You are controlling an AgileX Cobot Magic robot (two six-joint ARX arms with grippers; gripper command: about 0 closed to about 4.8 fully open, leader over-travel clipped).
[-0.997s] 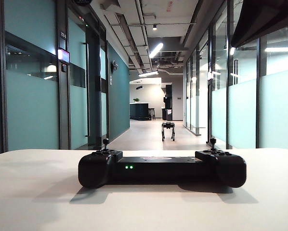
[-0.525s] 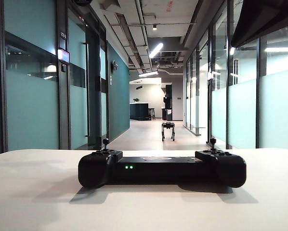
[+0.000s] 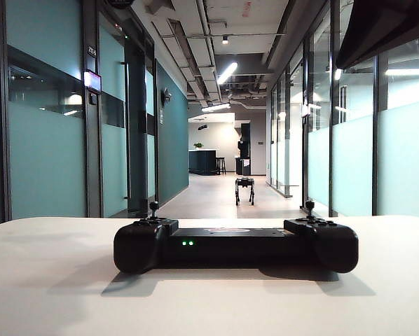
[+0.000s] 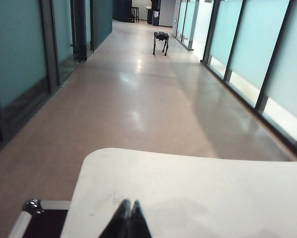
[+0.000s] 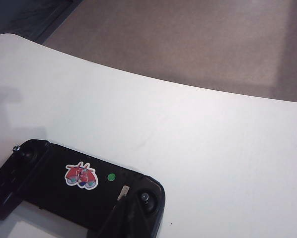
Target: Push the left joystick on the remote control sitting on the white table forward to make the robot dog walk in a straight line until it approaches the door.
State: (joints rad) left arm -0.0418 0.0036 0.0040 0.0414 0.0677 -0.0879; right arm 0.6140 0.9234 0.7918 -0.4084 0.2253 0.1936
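1. While the hallway stretches ahead, the white table fills the foreground.
2. Far down the hallway floor stands the robot dog.
3. Lying flat on the table is the remote control, green lights lit.
4. Closed and empty, the left gripper hangs over the table's near edge.
5. Also closed, the right gripper hovers high above the table.
6. Upright and untouched stands the left joystick.

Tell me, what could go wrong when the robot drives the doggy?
The shut right end effector hovers high above the table, clear of the remote control; nudging the wrong stick might steer the robot dog into the glass walls. The shut left end effector hangs over the white table.
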